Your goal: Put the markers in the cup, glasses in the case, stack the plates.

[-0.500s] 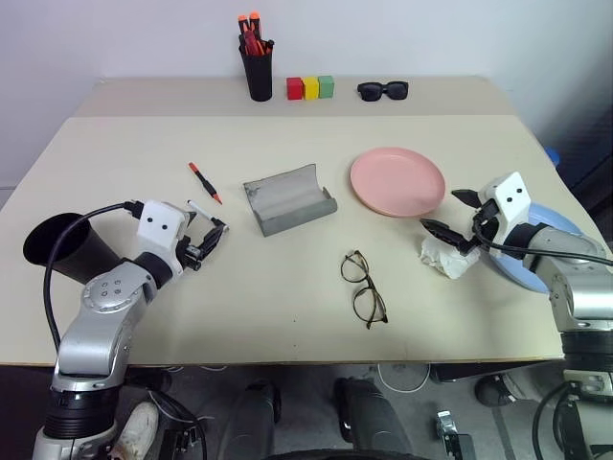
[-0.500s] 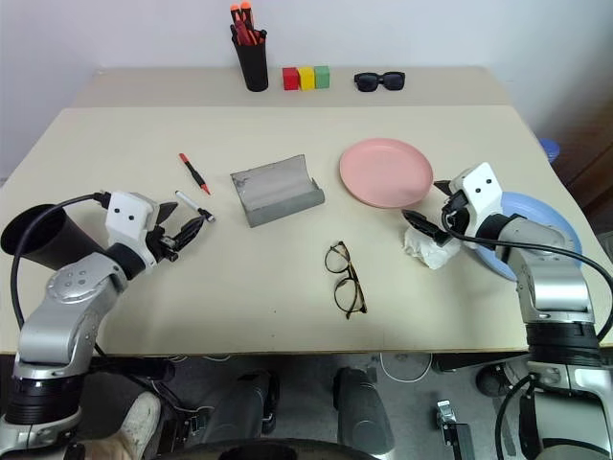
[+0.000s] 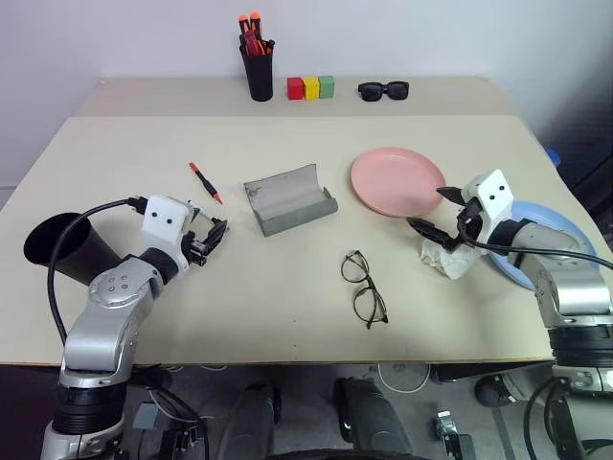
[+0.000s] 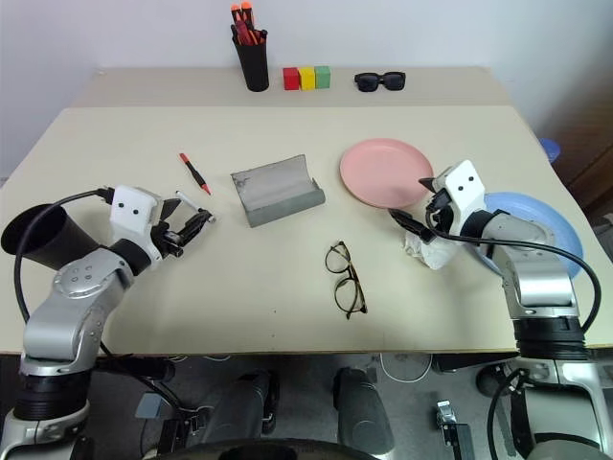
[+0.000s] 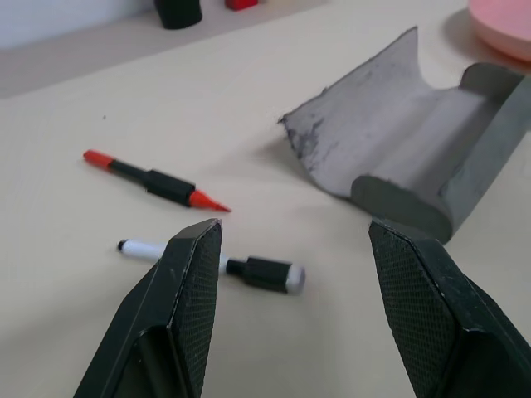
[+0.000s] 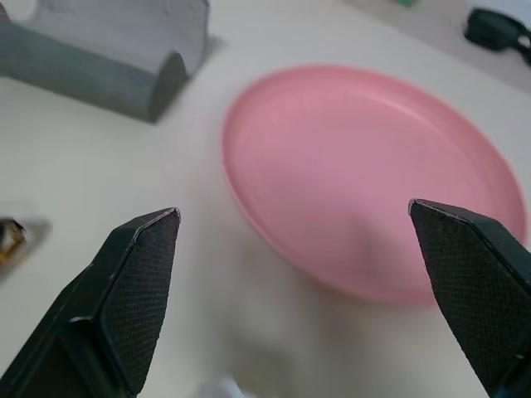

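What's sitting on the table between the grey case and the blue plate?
The pink plate lies between the grey case and the blue plate, seen in the left eye view. A crumpled white tissue sits nearer the blue plate.

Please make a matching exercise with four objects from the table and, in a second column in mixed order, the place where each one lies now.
Objects:
1. round pink plastic plate
2. thin dark wire-framed eyeglasses
3. chunky black sunglasses
4. white marker with black ends

Places:
A. at the far edge of the table, beside the red, yellow and green blocks
B. on the table just ahead of the open left gripper
C. between the grey felt case and the light blue plate
D. lying open near the front middle of the table

Pairs: 1-C, 2-D, 3-A, 4-B
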You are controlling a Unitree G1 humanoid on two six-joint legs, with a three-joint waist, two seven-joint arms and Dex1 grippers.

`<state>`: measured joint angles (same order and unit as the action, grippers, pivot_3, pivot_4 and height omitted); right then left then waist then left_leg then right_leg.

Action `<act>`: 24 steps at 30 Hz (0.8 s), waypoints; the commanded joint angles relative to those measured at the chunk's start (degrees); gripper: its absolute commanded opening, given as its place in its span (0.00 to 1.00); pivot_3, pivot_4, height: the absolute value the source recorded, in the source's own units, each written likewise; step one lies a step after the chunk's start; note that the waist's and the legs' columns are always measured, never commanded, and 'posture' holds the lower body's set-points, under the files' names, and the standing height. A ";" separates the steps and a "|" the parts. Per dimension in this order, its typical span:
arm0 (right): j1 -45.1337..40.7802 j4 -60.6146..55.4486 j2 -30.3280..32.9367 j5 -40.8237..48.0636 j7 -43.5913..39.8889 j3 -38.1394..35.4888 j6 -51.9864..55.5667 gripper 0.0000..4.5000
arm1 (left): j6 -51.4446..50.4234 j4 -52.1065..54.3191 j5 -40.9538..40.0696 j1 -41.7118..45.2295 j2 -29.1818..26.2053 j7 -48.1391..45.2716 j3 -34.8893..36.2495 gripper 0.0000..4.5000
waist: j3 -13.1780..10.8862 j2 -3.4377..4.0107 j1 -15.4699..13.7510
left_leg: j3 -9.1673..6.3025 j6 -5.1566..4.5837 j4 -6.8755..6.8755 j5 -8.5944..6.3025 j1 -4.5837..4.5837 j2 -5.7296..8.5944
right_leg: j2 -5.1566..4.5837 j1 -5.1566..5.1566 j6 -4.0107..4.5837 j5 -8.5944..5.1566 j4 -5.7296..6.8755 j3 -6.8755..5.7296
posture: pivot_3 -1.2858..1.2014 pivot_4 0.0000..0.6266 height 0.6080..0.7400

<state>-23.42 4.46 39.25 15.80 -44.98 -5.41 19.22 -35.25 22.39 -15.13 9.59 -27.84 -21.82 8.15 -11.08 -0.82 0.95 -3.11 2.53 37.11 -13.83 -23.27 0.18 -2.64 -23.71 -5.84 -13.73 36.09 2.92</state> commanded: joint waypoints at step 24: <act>-2.41 -19.47 -20.16 -1.92 5.47 19.48 4.70 1.00 | -27.25 -18.85 7.68 32.36 29.34 45.35 15.94 0.99 | 0.01 -0.05 -0.14 | -0.23 0.03 0.06 0.02 -0.02 0.10 | 0.02 0.03 -0.18 0.10 0.07 -0.13 | 0.52 0.24 1.00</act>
<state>-25.20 -12.55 19.61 13.81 -39.50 13.67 24.56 -61.06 3.33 -7.94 40.41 1.17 21.31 22.46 -11.07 -0.87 0.81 -3.34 2.56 37.16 -13.81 -23.28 0.29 -2.62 -23.68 -6.02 -13.63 36.16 2.80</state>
